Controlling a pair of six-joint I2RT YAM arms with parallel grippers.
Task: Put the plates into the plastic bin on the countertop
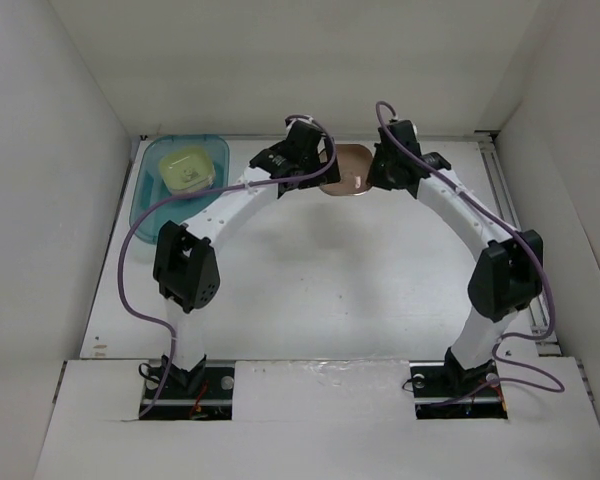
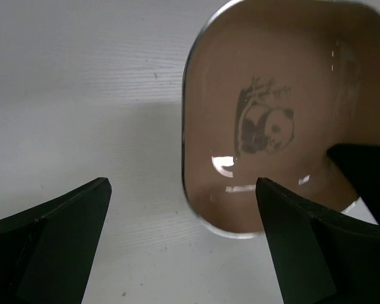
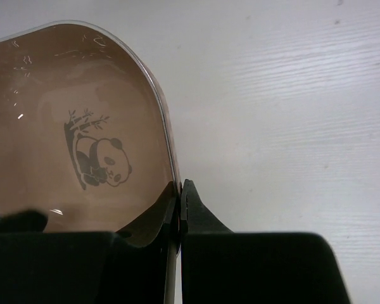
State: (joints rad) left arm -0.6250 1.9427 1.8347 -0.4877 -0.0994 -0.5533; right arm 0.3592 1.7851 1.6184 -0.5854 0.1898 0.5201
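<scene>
Black matte right jaws are pinched shut on the right rim of a glossy brown rounded-square plate [image 3: 82,120], one tip inside the dish and one outside. The plate is shallow and smooth, with a thin pale rim, light glints on its glaze and a dark panda-and-bamboo print at its centre. It is at the far middle of the matte white surface [image 1: 330,285], whose finish shows a fine grain; whether it rests flat there cannot be told.

Left jaws stand wide apart and grip nothing: one tip overlaps the plate's left edge, the other hangs over bare surface.

Both white arms arch up from their bases at the near edge and bend inward, the left arm [image 1: 230,205] and right arm [image 1: 470,215] meeting at the plate from either side.

At the far left corner stands a translucent teal-blue plastic bin [image 1: 152,215] with rounded corners, holding a pale yellow-green plate [image 1: 187,170].
</scene>
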